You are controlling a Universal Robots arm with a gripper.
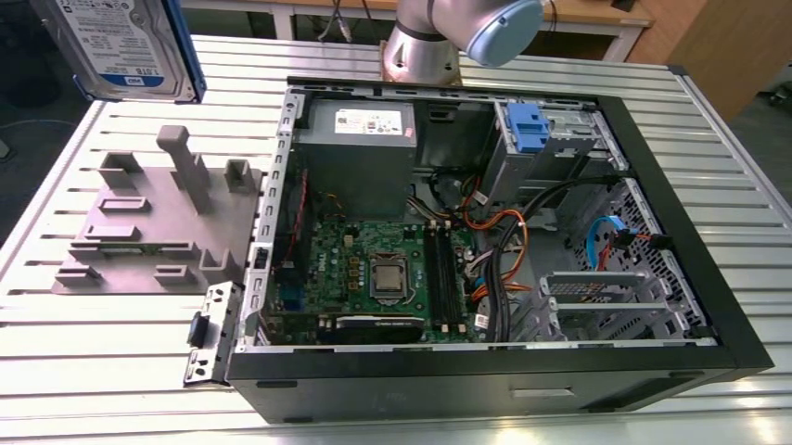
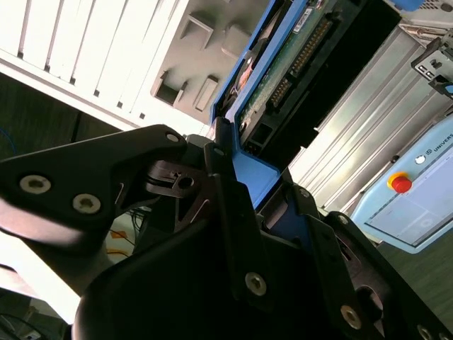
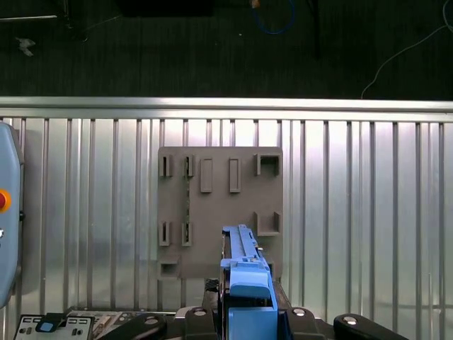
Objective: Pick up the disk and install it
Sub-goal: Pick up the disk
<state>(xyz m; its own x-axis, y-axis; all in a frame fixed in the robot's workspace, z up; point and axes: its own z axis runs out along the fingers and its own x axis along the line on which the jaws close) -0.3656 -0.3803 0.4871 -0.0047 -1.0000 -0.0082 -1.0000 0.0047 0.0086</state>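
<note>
One gripper (image 2: pixel 258 188) is doing the holding: in the second wrist view its fingers (image 2: pixel 230 205) are pressing in on the disk (image 2: pixel 283 78) at its blue rail end, with the green board side facing out. In the exterior view the disk (image 1: pixel 124 46) is hanging in the air at that view's upper left, label showing, well apart from the open case (image 1: pixel 495 375). The first wrist view is looking along the disk's rail (image 3: pixel 244 276) onto the grey holder (image 3: pixel 219 205) on the slatted table (image 3: pixel 368 212), so the disk seems to be hovering above the holder rather than resting in it.

Most of the risk, as I judge it, is coming from the grip: the fingers are biting a narrow plastic end, so the heavy disk could be pivoting or slipping under a quick swing. Inside the case, loose cables (image 1: pixel 495 232) are lying near the bay (image 1: pixel 563 139) beside the blue latch (image 1: pixel 526 125); a tilted disk could be snagging them or jamming its rails at the bay mouth.
</note>
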